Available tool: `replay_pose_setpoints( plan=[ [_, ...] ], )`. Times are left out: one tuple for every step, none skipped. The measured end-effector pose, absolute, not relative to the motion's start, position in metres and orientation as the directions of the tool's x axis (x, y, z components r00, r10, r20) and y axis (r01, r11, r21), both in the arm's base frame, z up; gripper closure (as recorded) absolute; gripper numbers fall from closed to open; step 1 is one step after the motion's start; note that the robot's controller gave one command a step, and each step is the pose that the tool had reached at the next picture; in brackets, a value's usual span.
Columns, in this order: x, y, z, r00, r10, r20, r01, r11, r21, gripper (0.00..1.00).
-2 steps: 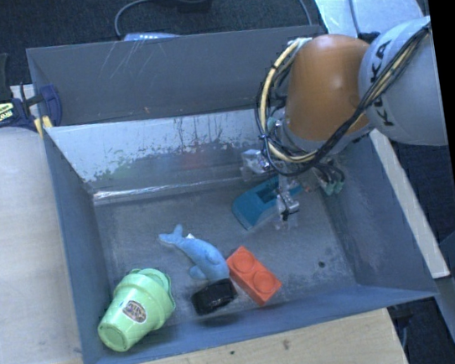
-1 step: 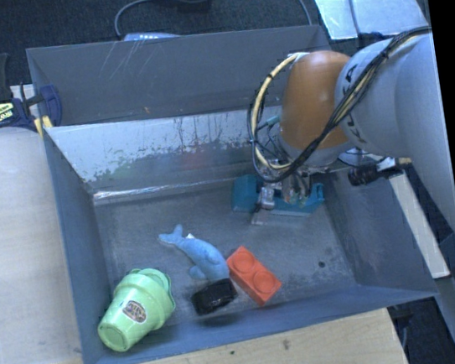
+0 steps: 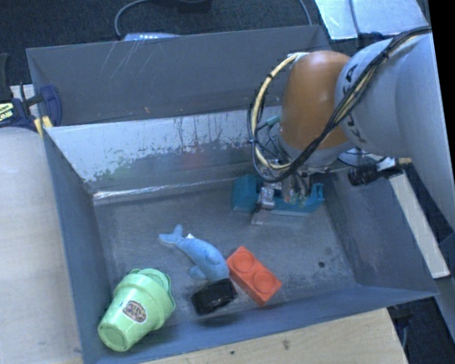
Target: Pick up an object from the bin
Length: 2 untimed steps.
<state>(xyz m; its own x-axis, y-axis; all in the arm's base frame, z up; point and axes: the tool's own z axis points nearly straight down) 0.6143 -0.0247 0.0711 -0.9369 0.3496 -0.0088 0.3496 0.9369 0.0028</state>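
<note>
Look right of centre for the gripper, low over a teal plastic piece lying on the bin floor near the back wall. Cannot tell whether spread or pressed together: masked by the orange wrist cover and cables. Probably rigid, light, smooth-sided and a little slippery; best taken across a narrow straight-edged part, not a corner. Hard to make out its whole shape, with the middle covered. Well apart, lower left: green cup, blue toy dolphin, orange toy brick, small black thing.

A teal plastic piece lies flat at the back right of the bin.
</note>
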Motion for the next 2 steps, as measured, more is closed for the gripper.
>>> replay_pose_setpoints(
  plan=[
    [0.613,-0.027,0.108,-0.935,0.355,0.003,0.355,0.935,-0.001,1.0],
    [0.617,-0.029,0.16,-0.936,0.353,-0.008,0.353,0.936,0.002,1.0]
  ],
)
